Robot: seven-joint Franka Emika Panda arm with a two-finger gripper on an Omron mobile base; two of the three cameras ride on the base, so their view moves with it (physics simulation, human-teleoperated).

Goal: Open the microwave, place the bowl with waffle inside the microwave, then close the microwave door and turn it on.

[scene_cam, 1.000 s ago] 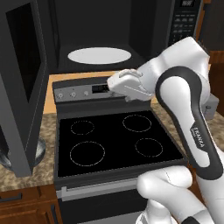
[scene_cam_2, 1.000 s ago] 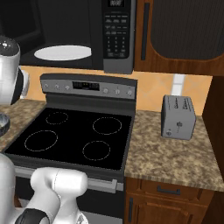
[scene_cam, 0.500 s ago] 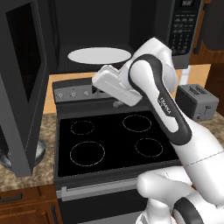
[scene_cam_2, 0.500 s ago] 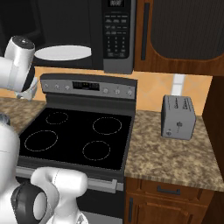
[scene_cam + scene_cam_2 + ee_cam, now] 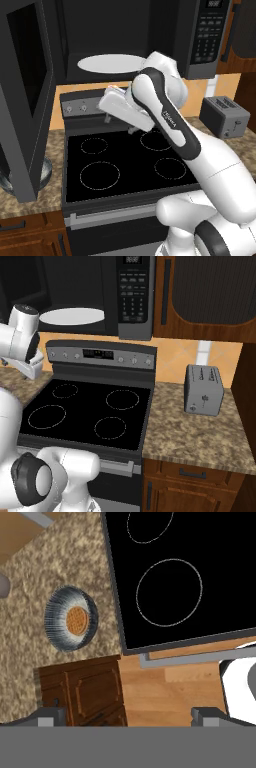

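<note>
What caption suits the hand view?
Open gripper looks down on the waffle in its bowl, on the counter beside the stove.

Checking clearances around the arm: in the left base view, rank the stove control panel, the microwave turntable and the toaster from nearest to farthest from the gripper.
1. Stove control panel, just left of the open gripper.
2. Microwave turntable, above.
3. Toaster, far right on the counter.

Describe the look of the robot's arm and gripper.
The arm is glossy white with rounded links and dark grey bands at its joints; one band carries small white lettering. The hand is a white, boxy block. The gripper has two small grey, squared fingertips. No loose cables show.
</note>
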